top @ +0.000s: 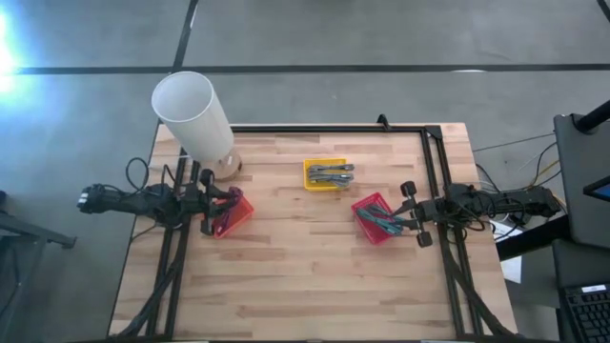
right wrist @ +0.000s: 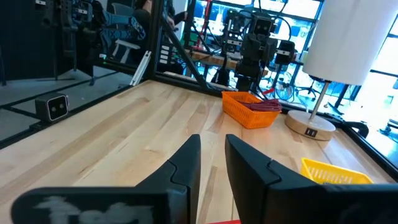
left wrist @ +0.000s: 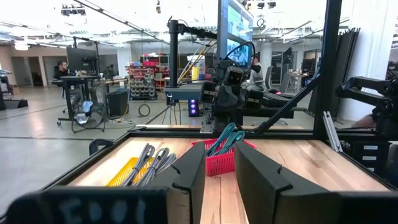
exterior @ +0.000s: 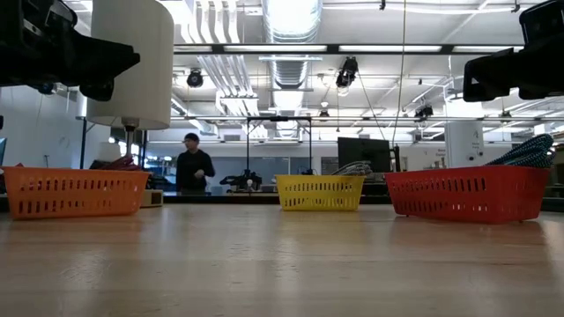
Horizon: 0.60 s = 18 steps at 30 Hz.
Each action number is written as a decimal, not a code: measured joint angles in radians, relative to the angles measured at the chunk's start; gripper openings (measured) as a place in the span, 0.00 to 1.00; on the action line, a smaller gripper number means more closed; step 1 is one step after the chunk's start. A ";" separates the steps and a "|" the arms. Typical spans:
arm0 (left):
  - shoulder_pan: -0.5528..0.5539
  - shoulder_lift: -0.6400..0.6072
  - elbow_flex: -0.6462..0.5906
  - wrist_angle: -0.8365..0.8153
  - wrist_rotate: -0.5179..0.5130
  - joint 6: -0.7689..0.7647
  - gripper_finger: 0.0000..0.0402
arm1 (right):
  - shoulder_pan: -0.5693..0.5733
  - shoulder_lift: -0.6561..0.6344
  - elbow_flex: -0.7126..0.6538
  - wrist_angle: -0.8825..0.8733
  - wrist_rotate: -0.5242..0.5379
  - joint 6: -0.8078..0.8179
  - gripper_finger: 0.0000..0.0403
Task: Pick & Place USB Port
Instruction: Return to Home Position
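Three small baskets stand on the wooden table. An orange basket (top: 232,211) holds dark red cables, a yellow basket (top: 326,174) holds grey cables, and a red basket (top: 375,217) holds teal cables. My left gripper (top: 208,202) hovers at the orange basket's left edge, open and empty. In its wrist view (left wrist: 221,180) it points toward the red basket (left wrist: 221,158). My right gripper (top: 412,213) hovers at the red basket's right edge, fingers a little apart and empty. Its wrist view (right wrist: 213,163) looks toward the orange basket (right wrist: 252,109).
A lamp with a white shade (top: 193,112) stands on a round wooden base at the table's far left, beside the orange basket. A black frame (top: 434,171) runs along the table's far and right edges. The near half of the table (top: 305,286) is bare wood. A person (exterior: 193,167) stands far behind.
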<state>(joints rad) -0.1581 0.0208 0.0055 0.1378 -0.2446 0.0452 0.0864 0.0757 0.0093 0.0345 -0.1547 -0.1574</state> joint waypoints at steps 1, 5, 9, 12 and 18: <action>0.000 0.000 0.000 0.000 0.000 0.000 0.23 | 0.000 0.000 0.000 0.000 0.000 0.000 0.18; 0.000 0.000 0.000 0.000 0.000 0.000 0.23 | 0.000 0.000 0.000 0.000 0.000 0.000 0.19; 0.000 0.000 0.000 0.000 0.000 0.000 0.23 | 0.000 0.000 0.000 0.000 0.000 0.000 0.21; 0.000 0.000 0.000 0.000 0.000 0.000 0.23 | 0.000 0.000 0.000 0.000 0.000 0.000 0.22; 0.000 0.000 0.000 0.000 0.000 0.000 0.23 | 0.000 0.000 0.000 0.000 0.000 0.000 0.22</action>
<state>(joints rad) -0.1581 0.0208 0.0055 0.1376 -0.2447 0.0452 0.0864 0.0753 0.0093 0.0345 -0.1547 -0.1574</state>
